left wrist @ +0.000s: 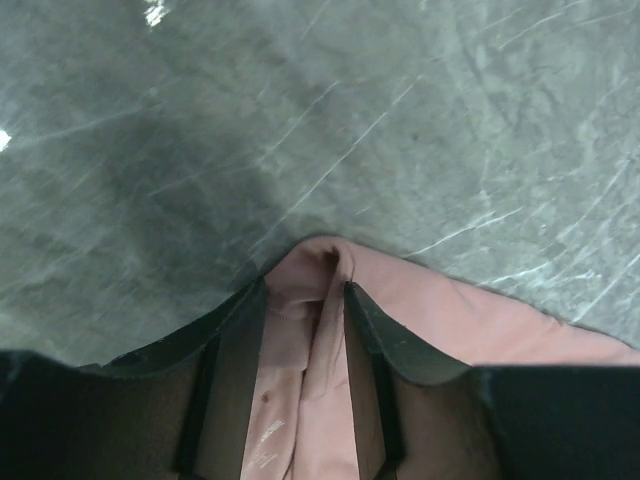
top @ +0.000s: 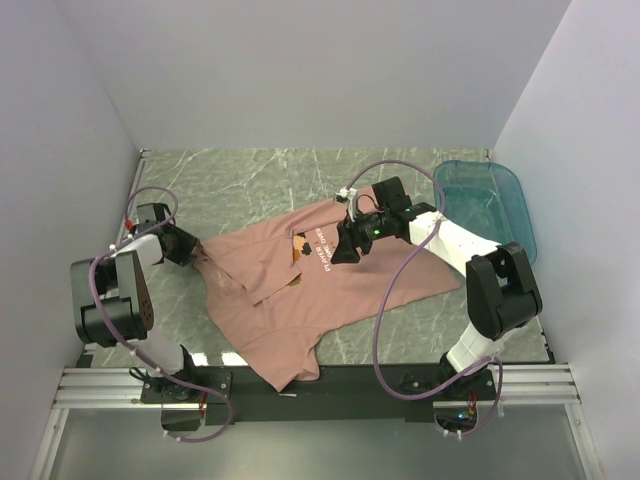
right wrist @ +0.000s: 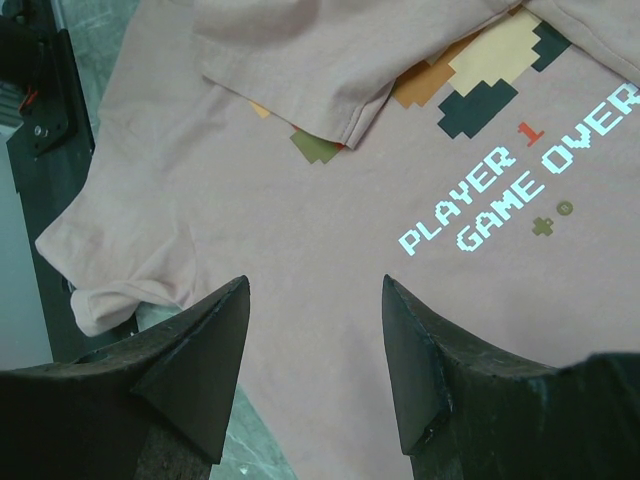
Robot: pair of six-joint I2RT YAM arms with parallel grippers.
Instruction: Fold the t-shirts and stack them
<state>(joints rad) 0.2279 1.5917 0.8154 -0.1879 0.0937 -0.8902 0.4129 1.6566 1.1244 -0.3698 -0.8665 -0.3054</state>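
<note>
The left gripper point(top: 190, 250) is seen low on the marble-patterned table point(top: 250, 180), at the left edge of the dusty-pink t-shirt point(top: 290, 310). In the left wrist view, a raised ridge of pink cloth point(left wrist: 420, 310) lies between its two dark fingers point(left wrist: 240, 330), which are drawn in narrow around it. The fabric lies loose in the gap, not yet gripped by both inner faces. Only bare table is seen beyond the fingertips, and the rest of the garment trails off to the gripper's right.

The shirt is spread crumpled across the middle of the table, chest side up. One flap point(right wrist: 300, 60) is folded over part of the pixel-figure print point(right wrist: 480, 90).

The right gripper point(top: 345, 250) is held above the chest area with its jaws spread wide and nothing between them. Pink cloth point(right wrist: 300, 200) lies beneath them, and the pale lettering point(right wrist: 520, 170) is read just ahead of the fingertips and to their right. A translucent teal tub point(top: 490, 200) is set close by this arm, at the table's right edge.
</note>
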